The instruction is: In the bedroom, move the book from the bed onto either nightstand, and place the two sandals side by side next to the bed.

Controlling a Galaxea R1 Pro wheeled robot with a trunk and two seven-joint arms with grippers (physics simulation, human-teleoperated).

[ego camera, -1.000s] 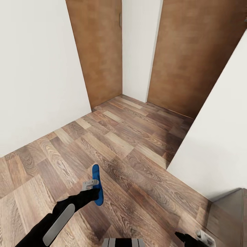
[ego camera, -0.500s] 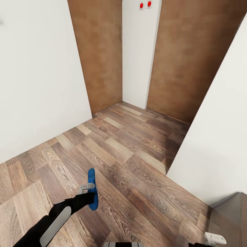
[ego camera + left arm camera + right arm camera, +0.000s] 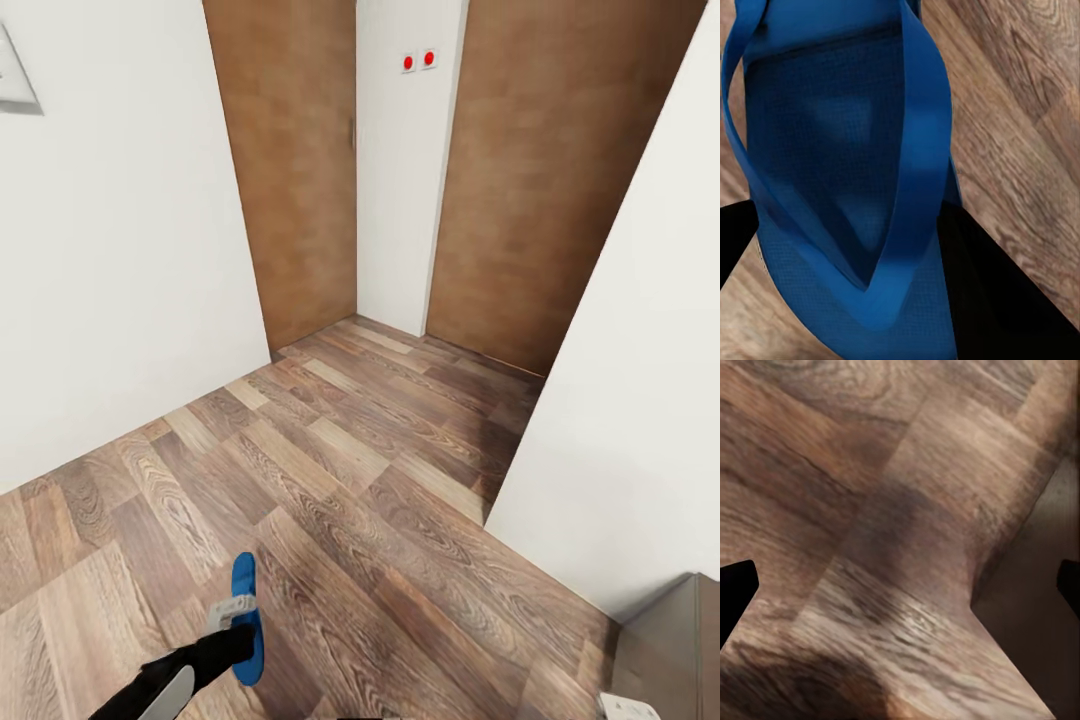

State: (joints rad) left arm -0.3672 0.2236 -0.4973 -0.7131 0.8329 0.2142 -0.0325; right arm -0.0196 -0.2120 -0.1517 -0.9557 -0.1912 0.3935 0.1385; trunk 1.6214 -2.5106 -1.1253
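One bright blue sandal (image 3: 245, 592) hangs above the wood-plank floor at the lower left of the head view, with my left gripper (image 3: 240, 628) shut on it. In the left wrist view the sandal (image 3: 847, 150) with its thin straps lies between the black fingers (image 3: 1001, 300) of the left gripper (image 3: 870, 289). My right gripper (image 3: 900, 585) is open over bare floor with nothing between its fingers. Its pale tip (image 3: 625, 708) peeks in at the head view's bottom right. The book, the bed and the nightstand are out of view.
Two brown wooden doors (image 3: 290, 170) (image 3: 545, 170) stand ahead, with a white wall strip bearing two red buttons (image 3: 418, 61) between them. White walls close in on the left and right. A grey-brown cabinet corner (image 3: 675, 640) juts in at the bottom right.
The whole head view has shifted, showing more wall above and less of my arms below. My left gripper still holds the sandal. The right gripper has slid toward the picture's bottom edge.
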